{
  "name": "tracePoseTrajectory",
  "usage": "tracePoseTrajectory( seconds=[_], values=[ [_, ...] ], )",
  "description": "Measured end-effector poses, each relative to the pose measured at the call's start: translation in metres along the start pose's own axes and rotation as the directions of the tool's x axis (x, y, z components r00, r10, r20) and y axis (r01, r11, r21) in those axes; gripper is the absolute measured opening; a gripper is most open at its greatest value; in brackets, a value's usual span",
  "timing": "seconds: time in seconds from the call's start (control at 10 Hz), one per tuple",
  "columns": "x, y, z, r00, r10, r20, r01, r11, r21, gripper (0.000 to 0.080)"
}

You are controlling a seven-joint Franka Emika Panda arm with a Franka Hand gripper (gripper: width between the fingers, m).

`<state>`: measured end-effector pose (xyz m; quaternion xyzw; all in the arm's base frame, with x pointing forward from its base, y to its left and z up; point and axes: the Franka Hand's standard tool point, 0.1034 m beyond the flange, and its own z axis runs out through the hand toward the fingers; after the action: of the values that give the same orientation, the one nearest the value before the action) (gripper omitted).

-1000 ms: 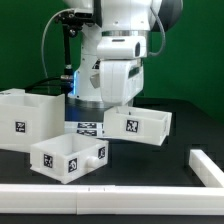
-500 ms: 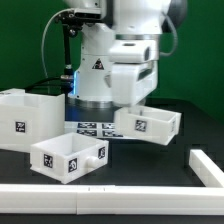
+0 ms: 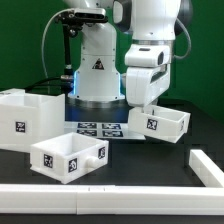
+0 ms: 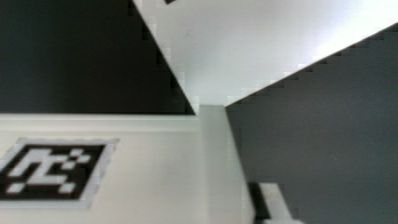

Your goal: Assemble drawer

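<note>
My gripper (image 3: 138, 106) is shut on the wall of a white drawer tray (image 3: 165, 124) with a square tag and holds it above the table, right of the marker board. A second knobbed tray (image 3: 68, 158) sits on the table at front left. The large box housing (image 3: 24, 118) stands at the far left. In the wrist view the held tray's white wall (image 4: 267, 60) and tag (image 4: 50, 168) fill the lower left of the picture; one finger (image 4: 270, 202) shows beside the wall, the other is hidden.
The marker board (image 3: 98, 128) lies flat in front of the robot base. A long white bar (image 3: 60, 200) runs along the front edge, and another white bar (image 3: 208, 165) lies at the exterior view's right.
My gripper has carried the held tray toward the exterior view's right, away from the second tray. The housing and the second tray have not moved.
</note>
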<state>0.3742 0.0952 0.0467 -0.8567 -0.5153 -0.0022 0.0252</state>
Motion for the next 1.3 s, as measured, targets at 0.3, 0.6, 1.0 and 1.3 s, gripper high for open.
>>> tracePoseTrajectory(
  seconds=[0.3,0.6,1.0,1.3],
  values=[
    [-0.022,-0.017,0.026,0.986,-0.168,0.007,0.168,0.985,0.039,0.0034],
    [-0.019,-0.015,0.034,0.971,-0.238,0.002,0.238,0.970,0.046,0.0113],
    [-0.015,-0.012,0.015,0.977,-0.210,0.027,0.209,0.977,0.043,0.0438],
    [-0.010,0.034,-0.040,0.981,-0.176,0.078,0.173,0.984,0.039,0.0635]
  ],
)
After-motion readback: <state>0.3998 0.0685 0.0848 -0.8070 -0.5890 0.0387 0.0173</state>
